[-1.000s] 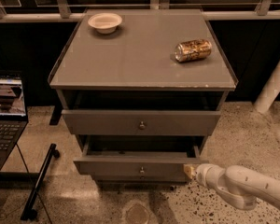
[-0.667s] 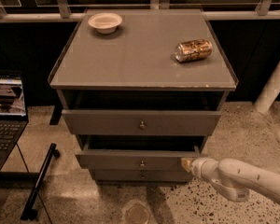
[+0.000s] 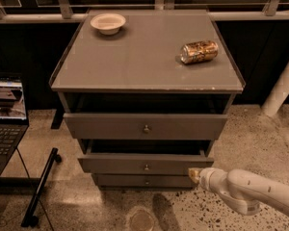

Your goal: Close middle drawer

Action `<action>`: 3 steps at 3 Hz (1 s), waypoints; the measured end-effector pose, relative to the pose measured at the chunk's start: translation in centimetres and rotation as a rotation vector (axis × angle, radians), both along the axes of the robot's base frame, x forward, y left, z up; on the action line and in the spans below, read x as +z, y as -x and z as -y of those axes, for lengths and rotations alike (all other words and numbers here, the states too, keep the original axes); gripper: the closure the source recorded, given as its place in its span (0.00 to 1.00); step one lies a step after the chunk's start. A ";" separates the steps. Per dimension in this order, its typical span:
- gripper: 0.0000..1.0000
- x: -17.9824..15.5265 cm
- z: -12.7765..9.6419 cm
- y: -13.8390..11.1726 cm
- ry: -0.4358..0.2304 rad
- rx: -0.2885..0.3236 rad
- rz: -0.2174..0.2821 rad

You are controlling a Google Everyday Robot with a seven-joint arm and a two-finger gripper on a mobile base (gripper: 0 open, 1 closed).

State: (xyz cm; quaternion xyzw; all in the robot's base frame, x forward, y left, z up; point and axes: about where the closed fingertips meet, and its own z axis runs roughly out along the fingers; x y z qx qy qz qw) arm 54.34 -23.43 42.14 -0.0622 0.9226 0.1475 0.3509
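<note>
The middle drawer [image 3: 115, 164] is a low grey front with a small round knob at its centre, in the grey cabinet [image 3: 144, 57]. It stands a little out from the cabinet, with a dark gap above it. My gripper [image 3: 194, 174] is at the end of the white arm coming in from the lower right. Its tip is just off the right end of the middle drawer's front, near the lower edge. The top drawer [image 3: 111, 126] above sticks out farther. The bottom drawer [image 3: 120, 180] sits back underneath.
A white bowl [image 3: 108, 22] and a gold can [image 3: 199, 52] lying on its side rest on the cabinet top. An open laptop [image 3: 7, 114] and a black pole [image 3: 41, 186] are at the left. A white post [image 3: 282, 88] stands at the right.
The middle drawer has slid inward and now sticks out less than before. My gripper and arm have drawn back from it, to about where they were at first.
</note>
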 end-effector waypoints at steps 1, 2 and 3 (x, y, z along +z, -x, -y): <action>1.00 -2.1 0.2 -0.2 -0.006 -0.026 -0.032; 1.00 -3.0 -0.2 -1.9 -0.008 -0.026 -0.038; 1.00 -2.3 -0.7 -4.1 -0.003 -0.025 -0.006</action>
